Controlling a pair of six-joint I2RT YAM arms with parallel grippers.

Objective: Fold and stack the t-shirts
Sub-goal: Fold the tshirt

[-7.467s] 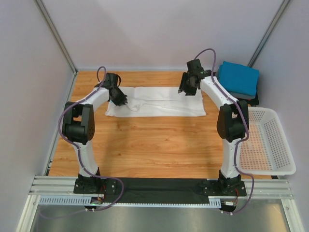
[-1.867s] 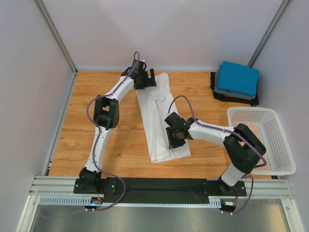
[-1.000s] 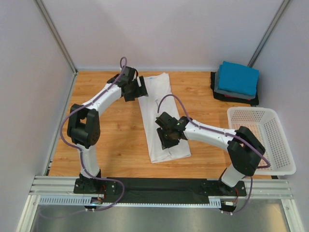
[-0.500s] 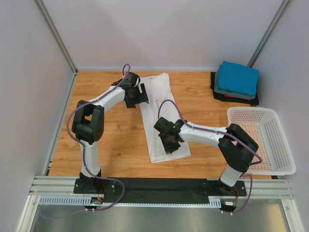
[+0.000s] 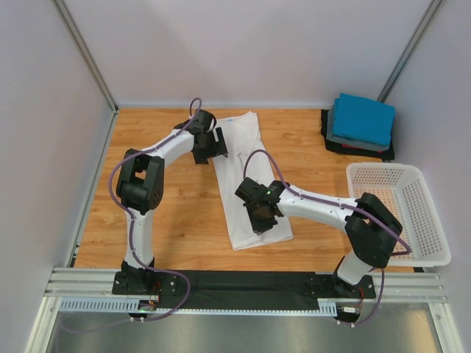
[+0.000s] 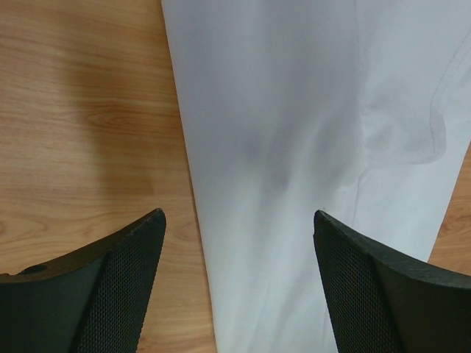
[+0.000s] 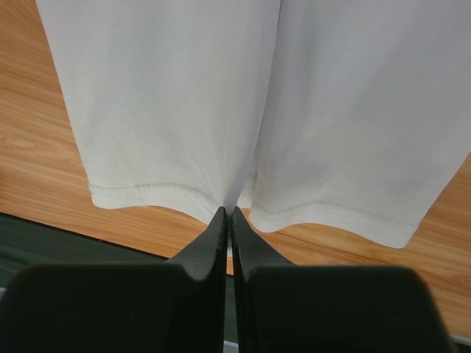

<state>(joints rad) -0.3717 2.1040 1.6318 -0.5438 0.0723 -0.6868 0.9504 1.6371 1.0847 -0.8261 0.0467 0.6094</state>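
A light wooden table (image 5: 169, 220) with visible grain fills the floor of a booth closed in by pale grey wall panels (image 5: 243, 51), with slim metal posts (image 5: 85, 51) slanting up at its two far corners. A white perforated plastic basket (image 5: 409, 260) sits at the table's right side, towards the near end. Along the near edge runs a black strip (image 5: 243, 283), flanked by silver aluminium rails (image 5: 81, 283).
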